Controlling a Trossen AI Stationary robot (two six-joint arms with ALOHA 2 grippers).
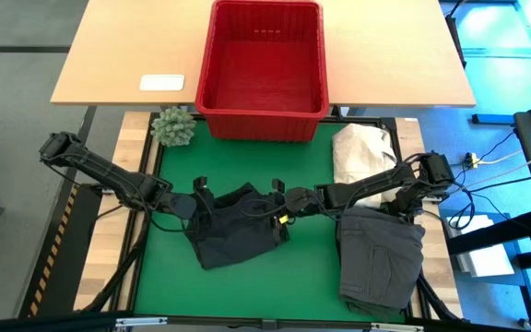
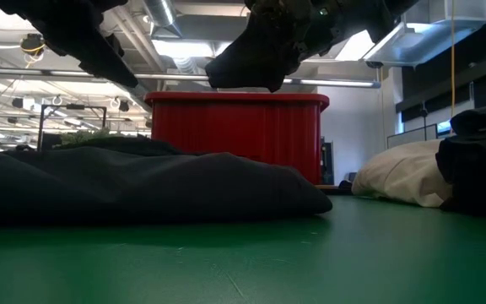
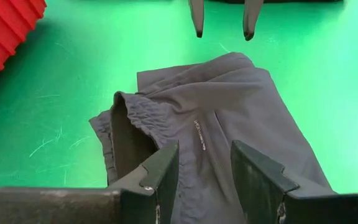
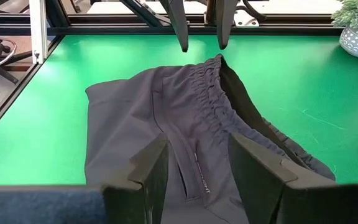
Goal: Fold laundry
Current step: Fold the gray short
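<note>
A dark grey garment (image 1: 233, 235) with an elastic waistband (image 4: 210, 99) lies loosely folded on the green mat (image 1: 169, 277) at the table's middle. It rests flat there in the low view (image 2: 142, 190). My left gripper (image 1: 201, 195) hovers open over the garment's left end, cloth showing in the gap between its fingers (image 3: 204, 149). My right gripper (image 1: 279, 205) hovers open over the right end (image 4: 199, 142), facing the left one. Both are raised clear of the cloth.
A red plastic basket (image 1: 264, 69) stands at the far edge. A cream-white cloth heap (image 1: 362, 152) lies at the right. In front of it sits a folded dark grey garment (image 1: 381, 258). A small potted plant (image 1: 175, 126) stands at the far left of the mat.
</note>
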